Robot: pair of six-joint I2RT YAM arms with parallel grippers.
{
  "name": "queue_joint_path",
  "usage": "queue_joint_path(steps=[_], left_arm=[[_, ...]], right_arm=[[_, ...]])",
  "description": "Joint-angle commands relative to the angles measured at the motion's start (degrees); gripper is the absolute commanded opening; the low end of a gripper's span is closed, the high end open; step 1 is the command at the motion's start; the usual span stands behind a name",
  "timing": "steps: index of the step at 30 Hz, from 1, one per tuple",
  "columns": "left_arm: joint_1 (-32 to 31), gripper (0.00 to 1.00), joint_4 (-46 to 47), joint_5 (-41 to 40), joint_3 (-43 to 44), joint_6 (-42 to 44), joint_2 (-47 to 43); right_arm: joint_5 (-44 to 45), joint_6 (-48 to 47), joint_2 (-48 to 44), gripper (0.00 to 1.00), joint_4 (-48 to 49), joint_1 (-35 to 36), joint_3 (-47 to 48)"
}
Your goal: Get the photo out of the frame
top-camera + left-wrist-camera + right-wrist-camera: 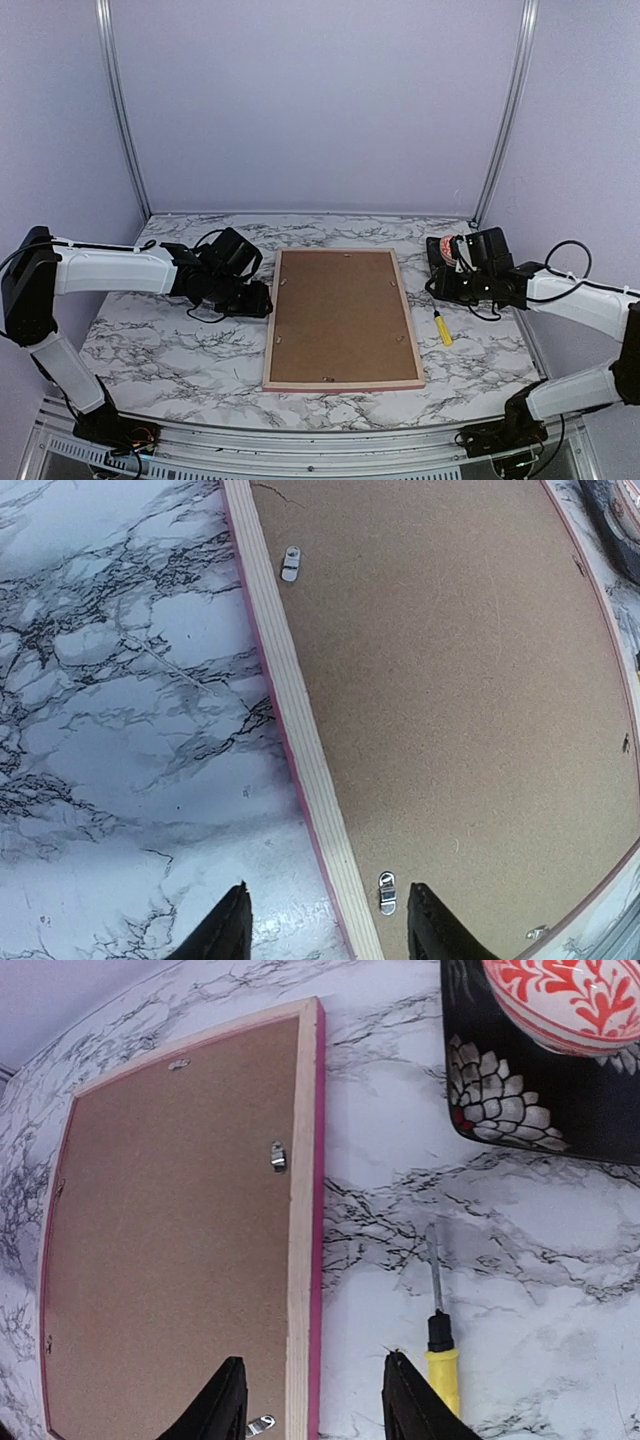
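The frame [343,386] lies face down in the middle of the marble table, its pink outer edge and pale wooden rail [300,740] showing. A brown backing board [340,315] fills it, held by small metal clips [387,892]. The photo is hidden under that board. My left gripper [262,298] is at the frame's left side, open [327,910], with its fingers astride the left rail beside a clip. My right gripper [437,283] is at the frame's right side, open [313,1380], with its fingers short of the right rail [303,1210]. Neither gripper holds anything.
A yellow-handled screwdriver [441,328] lies on the table just right of the frame, close to my right finger [443,1360]. A black patterned dish [520,1100] with a red-and-white bowl [565,1000] stands at the back right. Purple walls enclose the table.
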Motion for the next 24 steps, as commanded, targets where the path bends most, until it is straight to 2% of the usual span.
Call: queue_joint_path(steps=[1, 6, 12, 19, 24], left_arm=[[-2.2, 0.59, -1.2, -4.3, 2.4, 4.9, -1.8], [-7.7, 0.76, -1.1, -10.5, 3.4, 9.7, -2.9], [-15.1, 0.88, -0.9, -20.1, 6.0, 17.0, -2.4], [-24.4, 0.94, 1.2, -31.8, 8.8, 27.8, -0.1], [-30.0, 0.95, 4.1, -38.5, 9.8, 36.1, 4.3]], right_arm=[[-0.3, -1.9, 5.3, 0.47, -6.6, 3.6, 7.2], [0.2, -2.4, 12.7, 0.47, -10.5, 4.5, 12.8], [-0.3, -3.0, 17.1, 0.41, -10.7, 5.3, 14.3], [-1.4, -3.2, 21.8, 0.33, -9.8, 6.4, 15.2], [-0.1, -3.0, 24.5, 0.32, -10.4, 7.0, 16.3]])
